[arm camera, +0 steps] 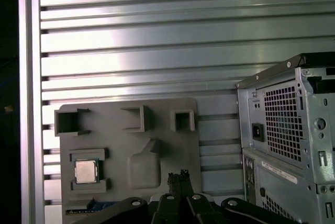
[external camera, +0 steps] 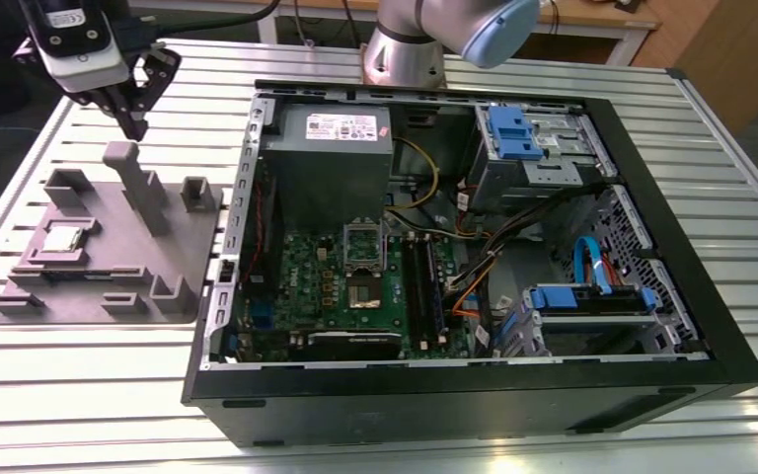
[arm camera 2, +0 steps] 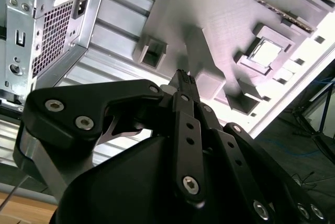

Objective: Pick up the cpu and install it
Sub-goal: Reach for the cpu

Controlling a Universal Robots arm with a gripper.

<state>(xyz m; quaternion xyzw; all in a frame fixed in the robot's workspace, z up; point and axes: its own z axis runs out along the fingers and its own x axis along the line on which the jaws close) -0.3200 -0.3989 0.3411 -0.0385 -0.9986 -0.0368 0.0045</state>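
The cpu (external camera: 63, 240) is a small silvery square lying flat in a recess of the grey holder plate (external camera: 182, 286), at the exterior view's left. Both wrist views show it too, as the cpu (arm camera: 86, 171) and the cpu (arm camera 2: 266, 53). My gripper (external camera: 133, 124) hangs well above the plate's far end, above a tall grey post (external camera: 142, 188) and apart from the cpu. In both wrist views its black fingertips (arm camera: 178, 176) (arm camera 2: 183, 76) meet with nothing between them, so it is shut. The socket (external camera: 363, 265) on the green motherboard (external camera: 307, 286) lies open inside the case.
The open black computer case (external camera: 485, 395) takes up the middle and the exterior view's right, with a grey power supply (external camera: 333, 148), blue drive brackets (external camera: 517, 133) and loose cables (external camera: 485, 267). The arm's base (external camera: 406, 59) stands behind the case. Everything rests on a ribbed metal table (external camera: 76, 395).
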